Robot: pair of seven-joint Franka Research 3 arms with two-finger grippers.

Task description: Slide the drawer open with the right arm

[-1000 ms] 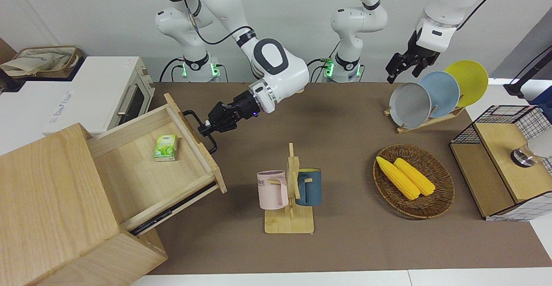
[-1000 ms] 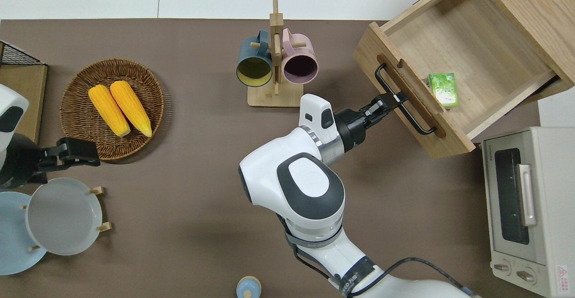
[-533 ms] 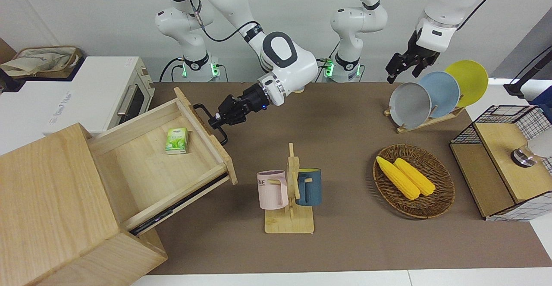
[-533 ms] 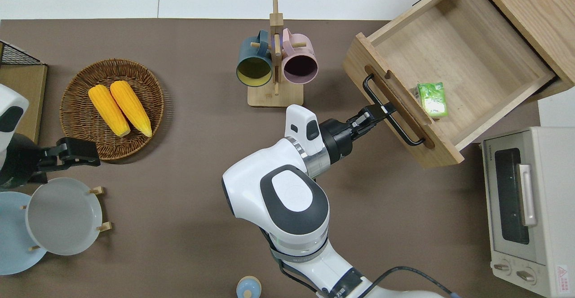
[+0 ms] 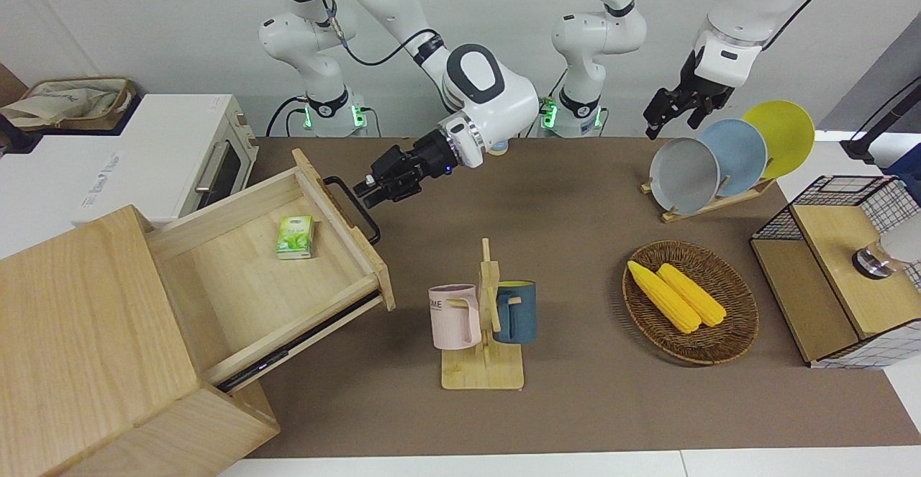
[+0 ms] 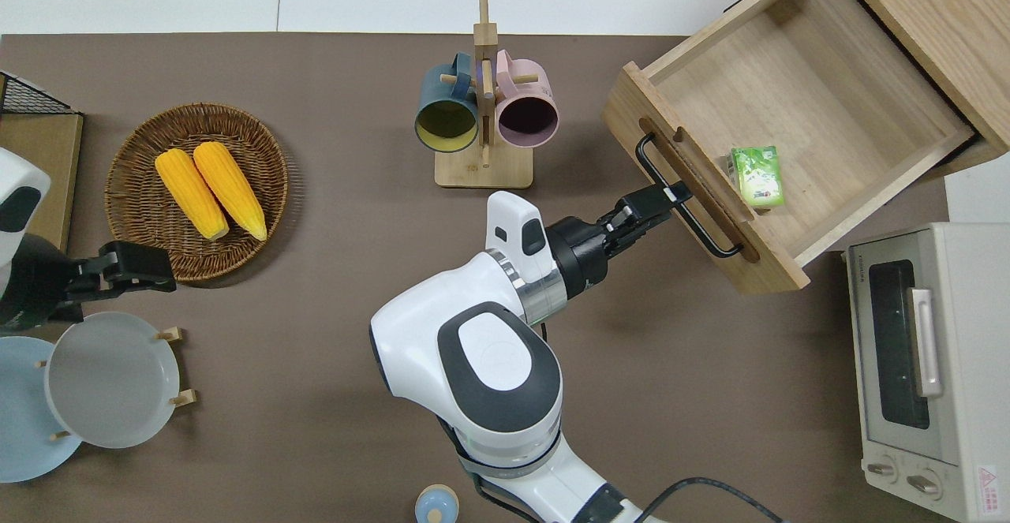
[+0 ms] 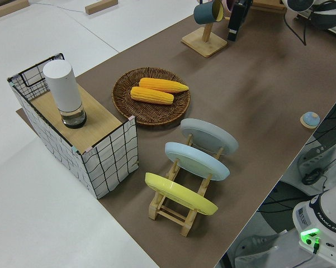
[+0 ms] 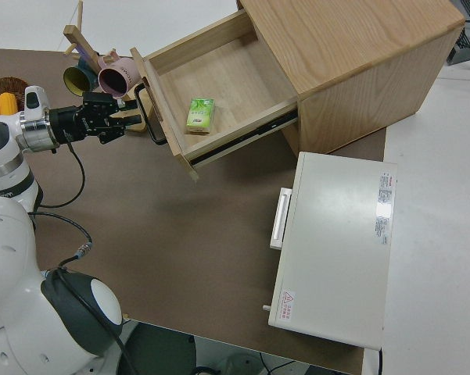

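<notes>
At right tool (image 6: pixel 661 199): drawer (image 6: pixel 797 105) handle (image 6: pixel 685 206)

White right arm (image 6: pixel 465 365), silver wrist ring, black tool (image 6: pixel 659 201).

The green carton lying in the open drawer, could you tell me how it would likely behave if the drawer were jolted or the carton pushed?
The green carton lies flat on the drawer floor, so it would probably slide, not tip or roll. It looks small and light, so a jolt could shift it. Its boxy sides suggest some stiffness, though a hard squeeze might dent it.
</notes>
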